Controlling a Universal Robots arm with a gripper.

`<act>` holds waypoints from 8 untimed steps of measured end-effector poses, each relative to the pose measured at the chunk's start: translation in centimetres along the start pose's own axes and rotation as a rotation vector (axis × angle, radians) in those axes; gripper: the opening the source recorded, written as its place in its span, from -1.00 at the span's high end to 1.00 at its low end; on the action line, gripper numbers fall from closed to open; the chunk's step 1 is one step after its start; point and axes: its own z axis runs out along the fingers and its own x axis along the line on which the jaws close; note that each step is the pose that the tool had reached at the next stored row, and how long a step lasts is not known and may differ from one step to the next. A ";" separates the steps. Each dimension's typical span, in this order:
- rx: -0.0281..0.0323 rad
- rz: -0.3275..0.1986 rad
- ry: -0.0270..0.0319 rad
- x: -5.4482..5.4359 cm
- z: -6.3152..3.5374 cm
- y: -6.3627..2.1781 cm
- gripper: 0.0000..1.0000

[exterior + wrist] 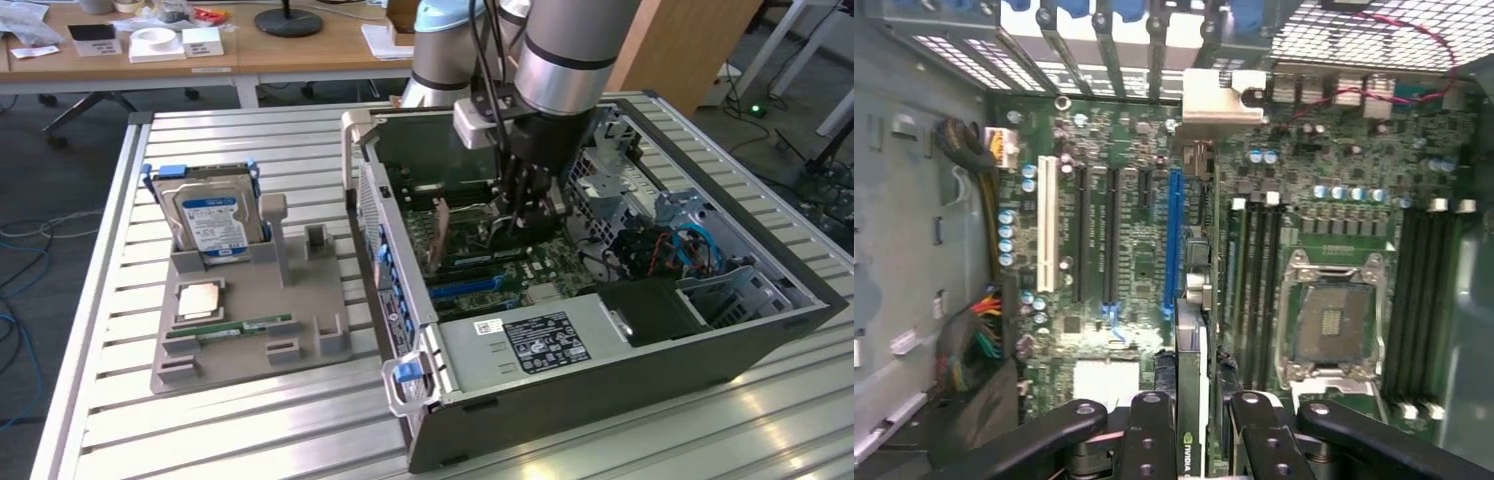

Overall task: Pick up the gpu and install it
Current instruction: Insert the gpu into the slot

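Holding the gpu (pixel 1190 370) edge-on between partly closed jaws, over the motherboard (pixel 1134 250), near the blue slot (pixel 1174 240)

I get soft, even daylight; glare streaks the worktop (pixel 747 420) slats (near corner), case (pixel 641 380) interior noticeably dimmer.

The gpu (pixel 1191 400) bears an NVIDIA logo on its edge. The labels on the hard drive (pixel 214 222) and the power supply (pixel 541 343) are too small to read.
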 end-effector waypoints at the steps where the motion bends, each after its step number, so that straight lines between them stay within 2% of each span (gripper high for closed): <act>1: -0.0002 0.001 0.0102 0.0 0.03 0.04 0.48; 2: -0.0002 0.002 0.0176 0.0 0.09 0.08 0.48; 5: -0.0003 0.005 0.0215 0.0 0.18 0.13 0.48; 8: 0.0002 0.019 0.0330 0.0 0.29 0.19 0.48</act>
